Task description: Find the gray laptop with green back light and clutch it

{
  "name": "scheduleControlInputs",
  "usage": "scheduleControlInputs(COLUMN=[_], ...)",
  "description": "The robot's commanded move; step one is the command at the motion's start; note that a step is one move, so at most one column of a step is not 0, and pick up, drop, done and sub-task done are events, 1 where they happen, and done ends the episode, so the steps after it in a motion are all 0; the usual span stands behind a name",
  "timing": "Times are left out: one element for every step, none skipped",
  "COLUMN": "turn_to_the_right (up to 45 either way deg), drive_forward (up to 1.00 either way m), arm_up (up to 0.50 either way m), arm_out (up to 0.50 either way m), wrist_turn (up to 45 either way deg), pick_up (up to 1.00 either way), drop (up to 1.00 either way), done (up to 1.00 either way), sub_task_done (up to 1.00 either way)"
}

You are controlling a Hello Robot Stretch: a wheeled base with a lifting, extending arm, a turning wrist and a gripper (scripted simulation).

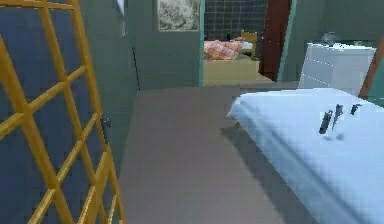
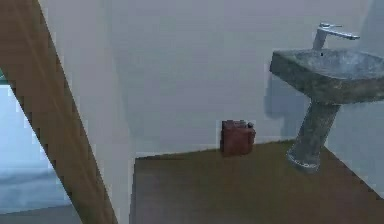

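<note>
Beside sink [image 2: 330, 72], reddish box [image 2: 238, 138] (upright)

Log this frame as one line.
phase: search | ahead: pale blue bed, white dresser | side: grey stone pedestal sink, small red-brown box on floor

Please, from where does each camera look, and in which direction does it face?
Forward view: on the robot, facing ahead and slightly down, past a yellow-framed panel and a pale blue bed toward a doorway.
Arm side view: on the robot's body, facing sideways at a pedestal sink, a red-brown container and a wooden door frame.
Shared: perhaps the bed, as the pale surface at the arm side view's left edge; not certain.
</note>
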Motion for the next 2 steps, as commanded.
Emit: scheduleControlInputs(turn_to_the_right=[0.0,-3.0], drive_forward=[1.00,0.00], arm_up=[0.00,0.00], arm_out=[0.00,0.00], wrist_turn=[0.0,0.0], pick_up=[0.00,0.00], drop=[0.00,0.00], done=[0.00,0.00], sub_task_done=[0.00,0.00])
